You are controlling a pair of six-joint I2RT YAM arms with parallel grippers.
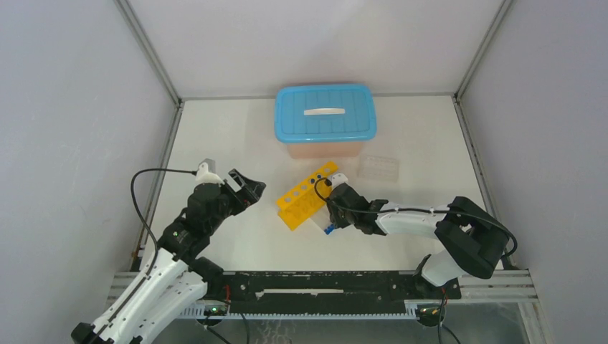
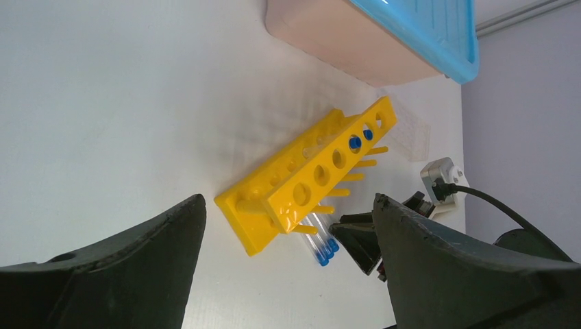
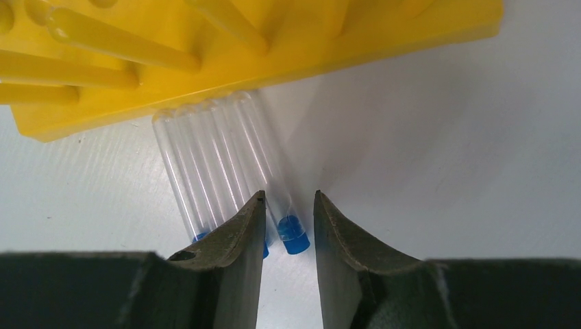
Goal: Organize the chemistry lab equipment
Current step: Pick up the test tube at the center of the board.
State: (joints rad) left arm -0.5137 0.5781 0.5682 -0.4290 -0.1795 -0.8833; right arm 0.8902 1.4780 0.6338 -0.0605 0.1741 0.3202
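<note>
Yellow rack (image 1: 307, 197), clear tubes (image 3: 226, 157) with blue caps (image 3: 294, 234), blue-lidded pinkish box (image 1: 325, 112), white table (image 1: 229, 136).

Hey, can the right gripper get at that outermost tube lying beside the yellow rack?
Probably yes: the right gripper is partly open, its jaws either side of the tube at its blue-capped end, nothing else between them.

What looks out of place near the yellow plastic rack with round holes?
Several small clear blue-capped tubes lie flat on the white table, bunched against the yellow plastic rack with round holes, instead of standing in them. The rack also sits diagonally on the table.
</note>
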